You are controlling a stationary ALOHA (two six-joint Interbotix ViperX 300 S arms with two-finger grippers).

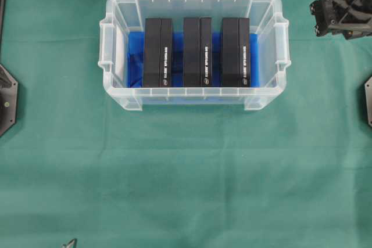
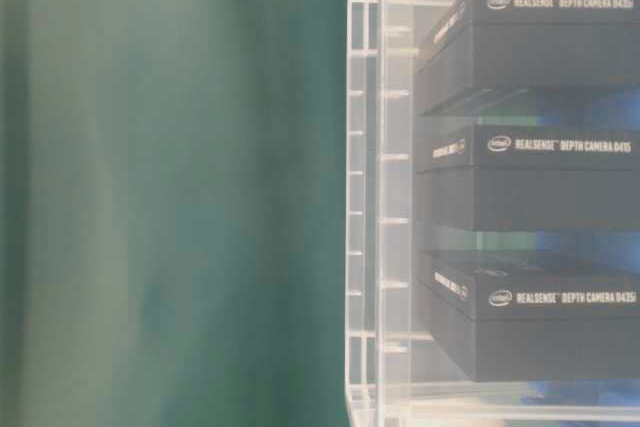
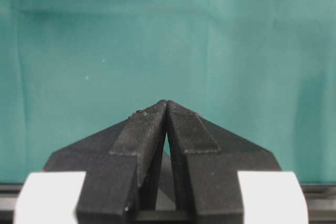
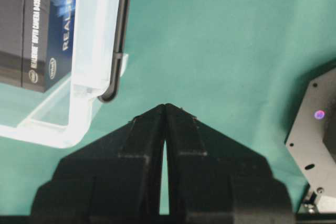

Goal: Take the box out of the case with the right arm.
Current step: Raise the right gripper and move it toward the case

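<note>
Progress: not started, you've lifted no box | Right tool: tips pressed together, holding nothing, above bare worktop | Case: up-left of the tool, three boxes inside | Left: reach in, spread, grip one, lift.

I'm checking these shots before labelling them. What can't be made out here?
- Right black lattice-fingered gripper: overhead view's right edge cuts its arm off.
- Left black gripper with white bands: absent overhead.
- Three black rectangular boxes: small side print unreadable overhead.
- Clear plastic tub: table-level view crops its far side.
</note>
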